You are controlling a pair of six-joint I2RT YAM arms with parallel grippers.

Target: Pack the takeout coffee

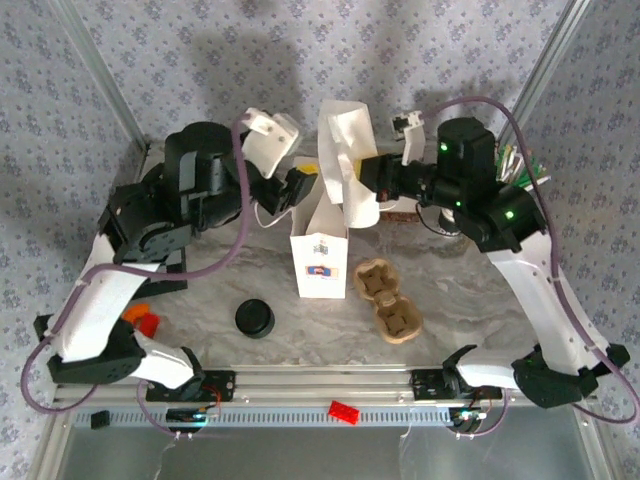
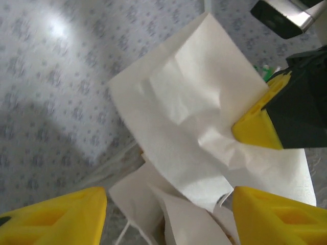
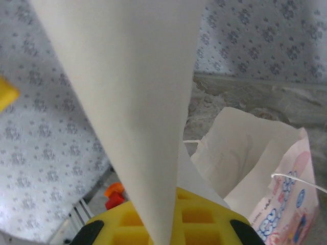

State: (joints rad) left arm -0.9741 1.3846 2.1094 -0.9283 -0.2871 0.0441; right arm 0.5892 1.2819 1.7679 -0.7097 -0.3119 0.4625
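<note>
Small pale-sided takeout paper cup with a dark round top (image 1: 446, 226): what I take to be it sits at the back of the table, right of the bag, mostly hidden under the right arm's wrist. Only a dark round patch with a pale rim shows. Cannot confirm that it is upright.

Not packed yet. Brown moulded-cardboard two-well cup carrier (image 1: 388, 298) lies flat just right of the bag, both wells empty.

Tall white paper bag with a printed label (image 1: 320, 265) stands mid-table, mouth up. Right gripper (image 1: 365, 178) is clamped tight on a loose sheet of white paper, holding it raised. The sheet runs up between its yellow fingers (image 3: 199, 219).

Left gripper (image 2: 168, 196): jaws well apart, crumpled paper between them but not pinched.

Flat black round lid (image 1: 255, 318) lies loose front left, well apart from the rest.

Judgement: early stage. Bag mouth stands open by itself; cup into carrier and carrier into bag both remain.
</note>
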